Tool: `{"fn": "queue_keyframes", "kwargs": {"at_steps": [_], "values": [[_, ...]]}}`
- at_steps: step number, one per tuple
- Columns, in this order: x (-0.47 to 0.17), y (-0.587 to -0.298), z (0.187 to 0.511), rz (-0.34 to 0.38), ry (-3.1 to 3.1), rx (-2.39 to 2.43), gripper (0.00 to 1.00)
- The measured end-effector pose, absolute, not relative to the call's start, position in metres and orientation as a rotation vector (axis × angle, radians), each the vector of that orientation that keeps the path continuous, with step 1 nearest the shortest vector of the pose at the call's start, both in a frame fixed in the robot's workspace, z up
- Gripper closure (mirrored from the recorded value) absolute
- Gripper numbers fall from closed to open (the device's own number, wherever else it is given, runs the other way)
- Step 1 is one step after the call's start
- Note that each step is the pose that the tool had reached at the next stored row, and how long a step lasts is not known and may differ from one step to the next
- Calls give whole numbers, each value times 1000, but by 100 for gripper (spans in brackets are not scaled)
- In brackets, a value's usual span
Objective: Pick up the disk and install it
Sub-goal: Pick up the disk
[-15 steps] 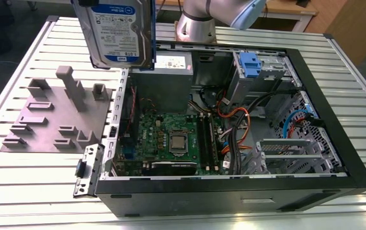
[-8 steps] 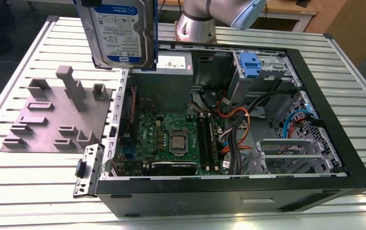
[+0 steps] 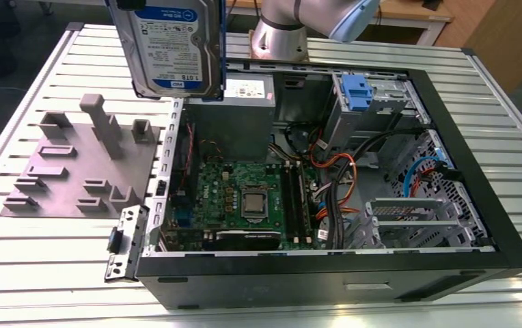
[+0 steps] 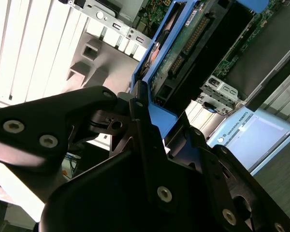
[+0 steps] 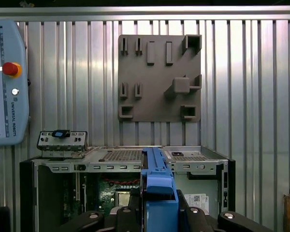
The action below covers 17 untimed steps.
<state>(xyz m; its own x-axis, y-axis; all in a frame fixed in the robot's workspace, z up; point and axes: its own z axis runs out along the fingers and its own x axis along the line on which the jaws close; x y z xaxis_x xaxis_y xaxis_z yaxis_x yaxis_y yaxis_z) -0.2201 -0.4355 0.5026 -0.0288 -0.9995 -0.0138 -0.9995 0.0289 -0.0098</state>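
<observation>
Gripper: the gripper point(image 4: 165, 121) is closed on the disk, its jaws pressed against the two sides of the blue bracket point(image 5: 158, 181).
Disk: the disk point(image 3: 177, 48) hangs upright in the air with its label facing the exterior camera. It is above the wall of the open computer case point(image 3: 466, 178) that stands next to the grey fixture plate point(image 3: 70, 171).
Slip risk: the hold is on plastic at one end, so the drive's weight could tilt or slide it between the jaws.
Snag risk: loose orange and black cables point(image 3: 334, 171) lie beside the drive cage point(image 3: 380, 102), and a low pass could catch them.
Jam risk: a tilted bracket would probably bind at the cage mouth, though its rails are hard to make out.
Drop risk: if the drive fell over the case it would strike the motherboard point(image 3: 242, 198).
</observation>
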Motion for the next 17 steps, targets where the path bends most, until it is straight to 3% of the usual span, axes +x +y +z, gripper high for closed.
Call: {"fn": "queue_keyframes", "kwargs": {"at_steps": [17], "values": [[-220, -450, 503, 4, 2241, -2178, 64]]}}
